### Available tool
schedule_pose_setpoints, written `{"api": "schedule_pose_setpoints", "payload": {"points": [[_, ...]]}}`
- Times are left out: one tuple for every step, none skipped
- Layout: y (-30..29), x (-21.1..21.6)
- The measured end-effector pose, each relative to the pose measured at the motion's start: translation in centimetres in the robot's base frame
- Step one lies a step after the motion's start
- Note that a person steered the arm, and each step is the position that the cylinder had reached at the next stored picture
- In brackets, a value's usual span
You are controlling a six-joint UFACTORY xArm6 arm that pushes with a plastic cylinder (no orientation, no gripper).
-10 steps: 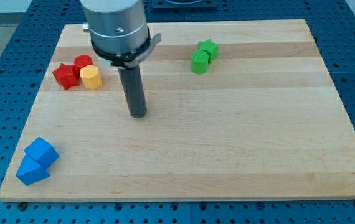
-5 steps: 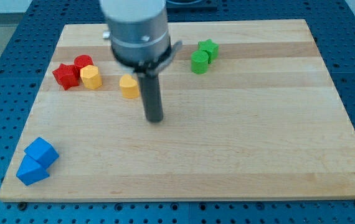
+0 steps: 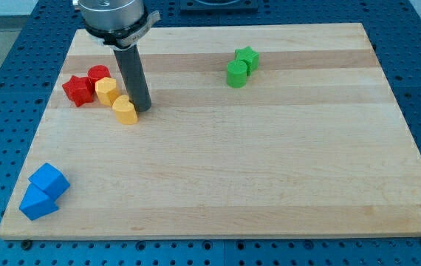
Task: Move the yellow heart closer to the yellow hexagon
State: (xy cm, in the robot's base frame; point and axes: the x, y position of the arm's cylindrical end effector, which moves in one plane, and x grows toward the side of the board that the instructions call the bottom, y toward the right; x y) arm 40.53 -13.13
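The yellow heart point(image 3: 125, 110) lies on the wooden board point(image 3: 269, 148) at the view's upper left. It sits just below and to the right of the yellow hexagon point(image 3: 108, 91), nearly touching it. My tip point(image 3: 140, 108) stands against the heart's right side. The dark rod rises from there toward the view's top.
A red star point(image 3: 78, 89) and a red block point(image 3: 99, 75) sit to the left of the yellow hexagon. A green star point(image 3: 247, 57) and a green block point(image 3: 236, 73) sit at the upper right. Two blue blocks point(image 3: 43, 191) lie at the lower left corner.
My tip has swung to the heart's right side and moved left. The yellow heart has slid left and slightly down, close to the yellow hexagon.
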Motion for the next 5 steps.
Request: {"api": "schedule_pose_setpoints", "payload": {"points": [[1.9,3.4],[1.0,7.2],[-0.3,7.7],[-1.1,6.8],[-1.5,5.6]]}}
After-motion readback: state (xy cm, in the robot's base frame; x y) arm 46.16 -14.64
